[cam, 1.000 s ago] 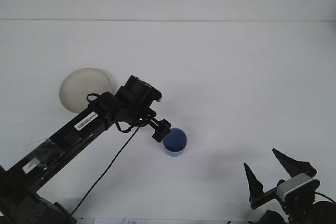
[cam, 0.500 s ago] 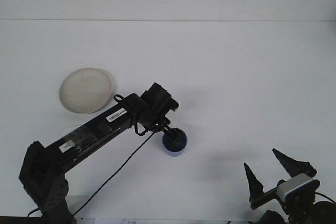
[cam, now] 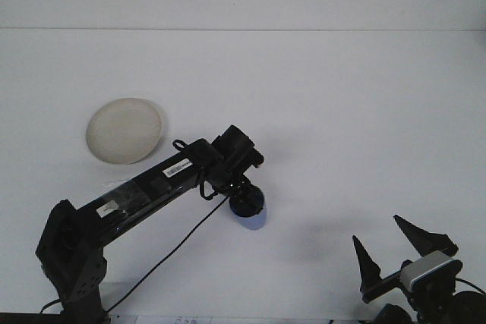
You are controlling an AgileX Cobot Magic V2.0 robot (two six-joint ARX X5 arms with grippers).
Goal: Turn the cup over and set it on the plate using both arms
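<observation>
The blue cup point(cam: 254, 221) stands on the white table at centre, and only its lower part shows. My left gripper point(cam: 246, 202) reaches down onto it from above and covers its top; its dark head hides how it meets the cup. The round beige plate point(cam: 124, 130) lies flat at the left, apart from the cup and holding nothing. My right gripper point(cam: 391, 252) waits at the bottom right edge, open, with its two pointed black fingers point(cam: 367, 265) spread and nothing between them.
The left arm point(cam: 152, 184) stretches diagonally from the bottom left corner to the cup, with a black cable point(cam: 171, 252) hanging beneath it. The table's back edge point(cam: 243, 29) runs across the top.
The left arm has swung forward and lowered, bringing its gripper from beside the cup's rim to down over the cup. The plate is now fully uncovered. The right gripper has not moved.
</observation>
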